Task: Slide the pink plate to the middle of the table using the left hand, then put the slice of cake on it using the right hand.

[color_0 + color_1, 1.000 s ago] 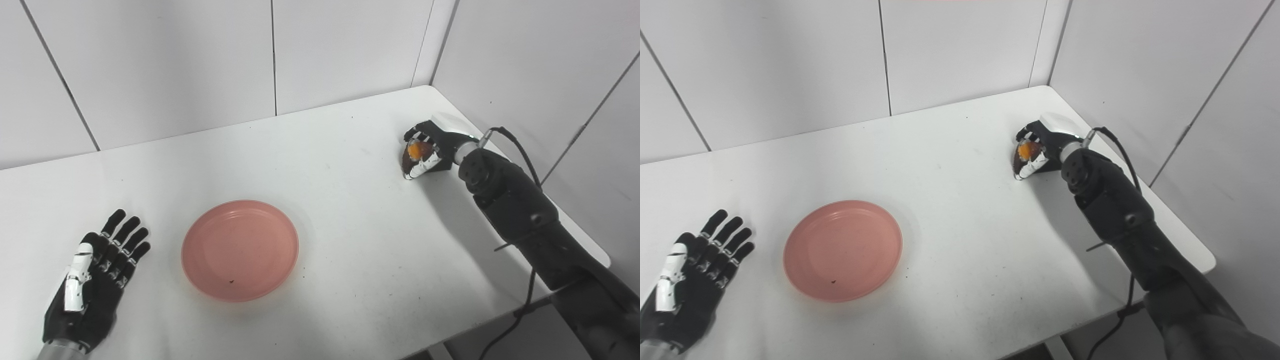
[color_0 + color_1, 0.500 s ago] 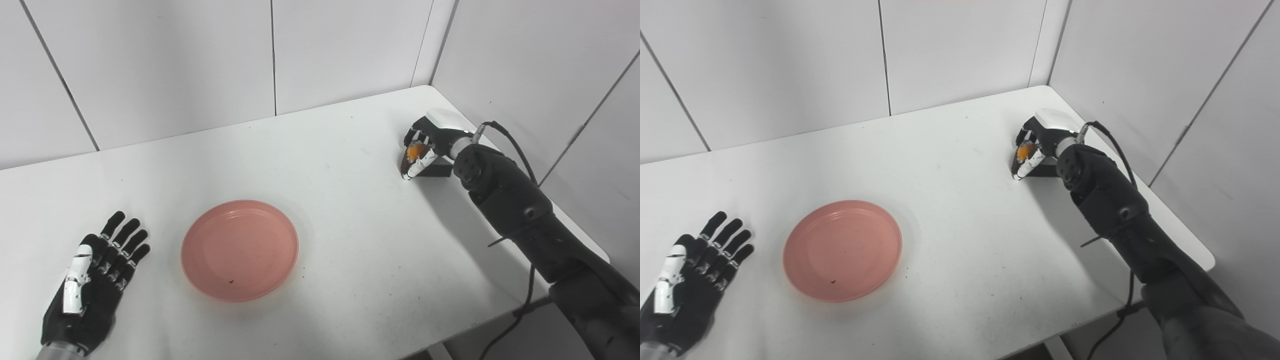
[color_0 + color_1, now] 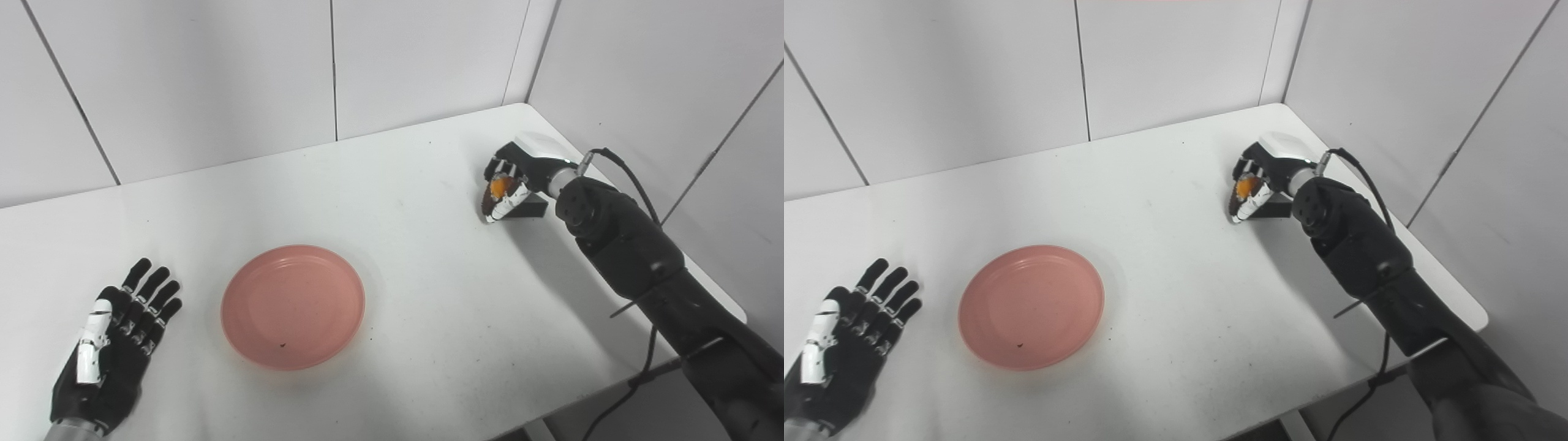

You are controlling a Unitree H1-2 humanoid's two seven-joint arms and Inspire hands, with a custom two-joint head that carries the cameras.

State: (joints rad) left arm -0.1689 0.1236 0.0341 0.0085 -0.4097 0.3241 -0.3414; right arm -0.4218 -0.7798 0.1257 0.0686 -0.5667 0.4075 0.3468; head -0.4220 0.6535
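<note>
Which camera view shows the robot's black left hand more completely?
The left eye view: the whole black left hand lies flat on the white table, fingers apart. In the right eye view it sits in the corner, its wrist cut off.

My feed is bright and even, lit from overhead, and the white surface (image 3: pixel 429 294) comes close to washing out. I see soft shadows only: a broad grey one beside the right arm (image 3: pixel 631 257), a thin rim under the pink plate (image 3: pixel 293 306) (slightly grainy). Everything is in focus, no motion blur.

2 head cameras overlook the same table (image 3: pixel 429 288).
</note>
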